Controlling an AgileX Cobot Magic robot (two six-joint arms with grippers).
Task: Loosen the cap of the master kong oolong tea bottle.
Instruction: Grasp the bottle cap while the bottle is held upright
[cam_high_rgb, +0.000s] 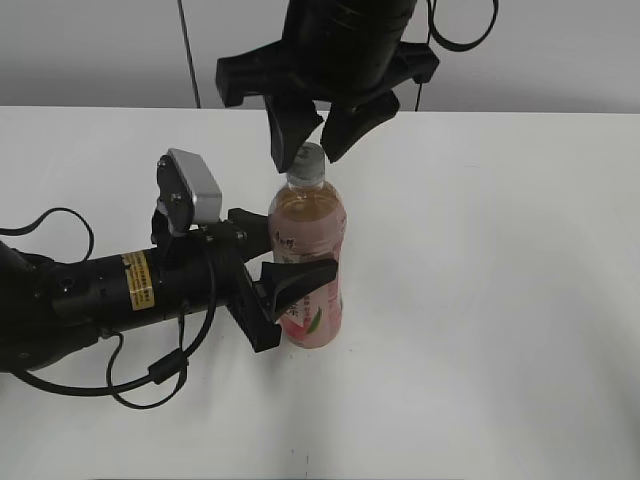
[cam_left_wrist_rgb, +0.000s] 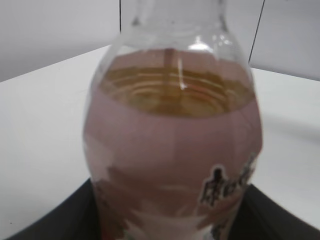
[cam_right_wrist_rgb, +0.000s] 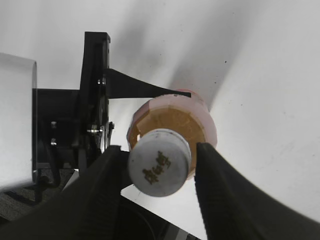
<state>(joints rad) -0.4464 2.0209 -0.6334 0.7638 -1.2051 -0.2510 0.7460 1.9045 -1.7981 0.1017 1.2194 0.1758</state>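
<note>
The master kong oolong tea bottle (cam_high_rgb: 310, 250) stands upright on the white table, amber tea inside, pink label low down. It fills the left wrist view (cam_left_wrist_rgb: 172, 145). My left gripper (cam_high_rgb: 290, 285) is shut on its body from the left. The white cap (cam_high_rgb: 309, 160) with a dark mark on top sits on the neck; it shows from above in the right wrist view (cam_right_wrist_rgb: 160, 162). My right gripper (cam_high_rgb: 312, 135) hangs over the cap, open, one finger on each side (cam_right_wrist_rgb: 162, 167); the left finger is close to the cap, the right finger stands apart from it.
The white table (cam_high_rgb: 500, 300) extends to the right and front. A grey wall and dark cables (cam_high_rgb: 185, 50) run behind it. The left arm's body and cables (cam_high_rgb: 100, 300) lie across the table's left side.
</note>
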